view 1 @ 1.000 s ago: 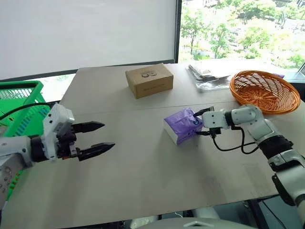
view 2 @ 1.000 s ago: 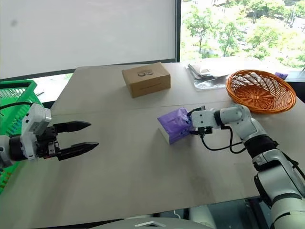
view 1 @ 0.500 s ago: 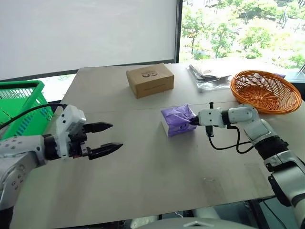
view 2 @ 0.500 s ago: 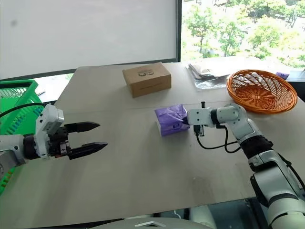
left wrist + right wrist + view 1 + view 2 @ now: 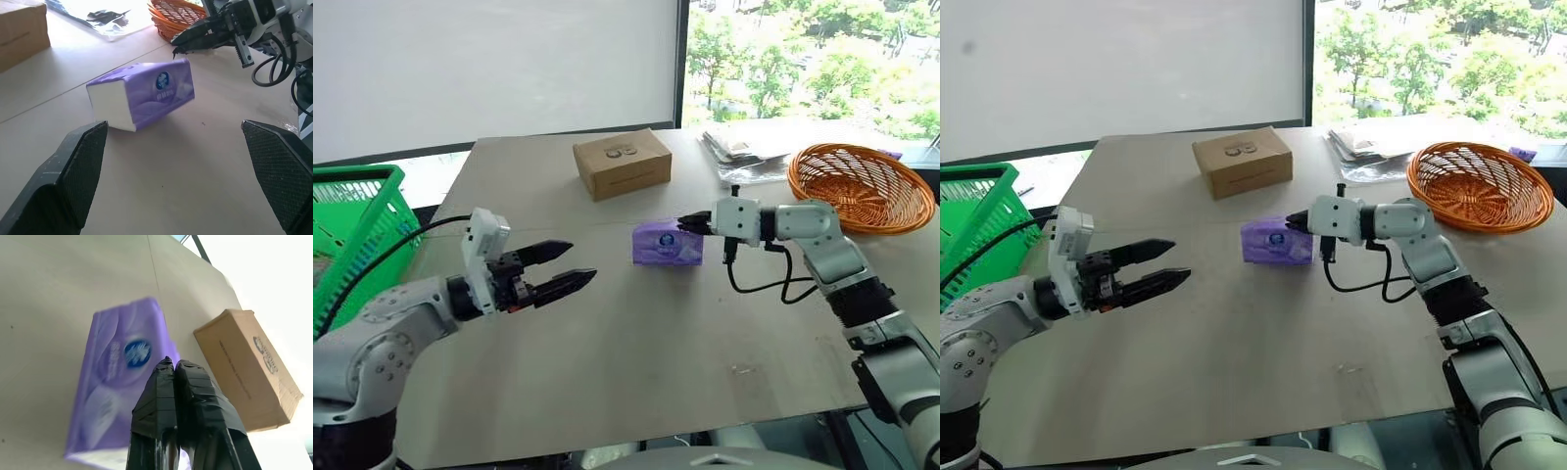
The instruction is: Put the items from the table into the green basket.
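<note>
Big beige-grey bench (image 5: 636, 362) by a bright window, and the soft purple rectangular pack (image 5: 667, 243) is the thing to watch, so I'll place everything off it. The right claw (image 5: 685, 222) is pinched fully shut, tips at the pack's top corner; looks like it has only a pinch of wrapper, and I can't tell if the pack is actually clear of the bench. The left claw (image 5: 570, 264) hangs near the pack on its other side, black fingers spread wide, empty. The bright green slotted plastic basket (image 5: 347, 220) sits well beyond that claw, off the bench edge. The brown cardboard box (image 5: 621, 163) is behind the pack.

Risk as I see it: that thin grip could slip or tear loose on the way across, dropping the pack short of the basket. Any handover could fumble if the left claw closes on loose film too.
</note>
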{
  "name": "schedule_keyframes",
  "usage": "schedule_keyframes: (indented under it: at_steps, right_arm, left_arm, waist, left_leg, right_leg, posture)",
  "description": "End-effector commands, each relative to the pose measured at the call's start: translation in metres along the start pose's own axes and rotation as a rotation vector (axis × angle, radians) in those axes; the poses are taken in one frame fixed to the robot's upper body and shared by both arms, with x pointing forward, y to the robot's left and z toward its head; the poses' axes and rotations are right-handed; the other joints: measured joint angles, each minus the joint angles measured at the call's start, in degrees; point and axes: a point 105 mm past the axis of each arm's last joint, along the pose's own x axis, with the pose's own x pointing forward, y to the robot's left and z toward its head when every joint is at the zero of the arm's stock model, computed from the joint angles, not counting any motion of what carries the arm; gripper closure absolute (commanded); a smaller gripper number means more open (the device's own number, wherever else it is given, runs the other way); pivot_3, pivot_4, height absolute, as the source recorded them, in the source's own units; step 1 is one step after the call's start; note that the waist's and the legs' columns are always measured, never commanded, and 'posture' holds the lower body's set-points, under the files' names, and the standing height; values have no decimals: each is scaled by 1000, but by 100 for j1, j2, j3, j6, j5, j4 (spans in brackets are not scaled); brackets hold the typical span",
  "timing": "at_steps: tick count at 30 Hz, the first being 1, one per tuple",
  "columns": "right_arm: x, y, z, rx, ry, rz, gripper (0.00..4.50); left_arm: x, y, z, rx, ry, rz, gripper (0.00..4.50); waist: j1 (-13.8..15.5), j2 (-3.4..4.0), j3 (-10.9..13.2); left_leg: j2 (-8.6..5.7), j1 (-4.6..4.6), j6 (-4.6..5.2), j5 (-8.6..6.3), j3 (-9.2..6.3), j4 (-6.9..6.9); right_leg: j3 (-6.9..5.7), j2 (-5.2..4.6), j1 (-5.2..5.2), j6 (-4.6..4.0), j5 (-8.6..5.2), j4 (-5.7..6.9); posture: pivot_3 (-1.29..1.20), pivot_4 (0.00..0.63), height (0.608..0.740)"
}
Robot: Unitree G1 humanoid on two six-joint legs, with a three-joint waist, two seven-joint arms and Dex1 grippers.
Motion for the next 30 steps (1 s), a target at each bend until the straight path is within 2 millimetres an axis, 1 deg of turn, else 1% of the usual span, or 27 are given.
schedule_keyframes:
  at_steps: [1,3,5,7,8,9,10,11,12,14,16,20,23,25,26,29,30]
  right_arm:
    - [4,6,35,9,-115,33,4470]
    - [5,12,40,34,-127,58,4470]
    - [1,16,39,63,-108,80,4470]
    - [-13,23,32,149,-66,119,3816]
    - [-21,24,29,209,-60,105,3524]
    - [-27,24,28,263,-62,88,2930]
    - [-33,24,26,321,-66,68,2569]
    - [-40,25,26,380,-74,57,2069]
    - [-48,27,25,455,-83,52,1692]
    - [-64,31,23,578,-90,28,1692]
    - [-79,35,18,641,-71,-14,1692]
    - [-103,48,18,762,-54,-63,1692]
    - [-118,65,24,830,-40,-70,1692]
    - [-124,74,28,851,-42,-64,1692]
    - [-126,75,27,849,-36,-93,1692]
    - [-132,75,27,850,-36,-168,1621]
    - [-133,75,28,849,-38,-174,1621]
  left_arm:
    - [12,-8,5,137,29,-28,0]
    - [17,-11,6,178,40,-52,0]
    - [22,-11,6,242,70,-64,0]
    - [34,-12,10,356,94,-84,0]
    - [41,-14,12,420,106,-110,0]
    - [47,-16,13,475,118,-134,0]
    - [51,-16,12,538,141,-149,0]
    - [56,-15,10,601,170,-164,0]
    - [61,-15,8,662,193,-187,0]
    - [72,-19,4,731,217,-254,0]
    - [81,-19,-3,793,249,-307,0]
    - [98,-6,-20,906,316,-344,0]
    - [119,6,-23,880,280,-298,0]
    - [126,11,-28,917,291,-302,0]
    - [129,13,-31,925,292,-298,0]
    - [139,20,-37,933,290,-276,816]
    - [140,21,-39,935,293,-277,1273]
  waist:
    - [1,1,0]
    - [3,1,0]
    - [3,1,1]
    - [60,2,1]
    - [70,2,1]
    - [85,2,1]
    - [97,1,1]
    - [109,2,1]
    - [112,4,2]
    - [114,5,3]
    - [115,6,4]
    - [47,4,6]
    - [-15,4,7]
    - [-49,2,8]
    - [-108,2,8]
    - [-279,1,8]
    - [-313,1,8]
  left_leg:
    - [0,0,0,0,0,0]
    - [0,0,0,0,-4,-2]
    - [0,-1,0,0,-4,-1]
    - [-4,-2,0,0,-3,0]
    - [-10,-4,0,1,-9,1]
    - [-12,-5,0,1,-7,1]
    - [-14,-7,0,1,-8,3]
    - [-14,-8,0,1,-5,3]
    - [-15,-9,0,0,-2,2]
    - [-14,-10,1,0,3,1]
    - [-14,-13,2,0,6,1]
    - [-13,-14,4,-1,26,1]
    - [-11,-14,4,-1,33,2]
    - [-11,-14,5,-1,35,6]
    - [-12,-15,5,-1,36,9]
    - [-6,-13,7,-2,61,9]
    - [-6,-10,7,-2,63,11]
  right_leg:
    - [0,1,0,-1,-1,0]
    - [-2,2,0,-1,-2,0]
    - [-3,2,0,10,-9,0]
    - [-4,-1,1,10,-16,-1]
    - [-10,-1,3,0,-23,-6]
    - [-9,-1,3,0,-24,-7]
    - [-11,0,4,0,-24,-10]
    - [-8,1,4,1,-24,-11]
    - [-6,1,3,1,-23,-13]
    - [-1,0,2,1,-23,-13]
    - [-6,2,3,3,-23,-17]
    - [-10,10,4,22,-16,-21]
    - [-7,14,4,26,-15,-18]
    - [-7,19,5,30,-14,-18]
    - [-6,29,6,33,-15,-19]
    - [16,28,6,38,-13,-16]
    - [18,27,9,43,-10,-16]
  posture:
    - [150,12,740]
    - [150,12,740]
    - [150,12,740]
    - [163,10,740]
    - [163,10,740]
    - [164,7,740]
    - [164,7,740]
    - [164,7,740]
    - [161,6,740]
    - [140,8,740]
    - [119,9,740]
    - [69,13,740]
    - [13,14,740]
    - [-2,14,740]
    - [-38,14,740]
    - [-53,14,740]
    - [-70,13,740]
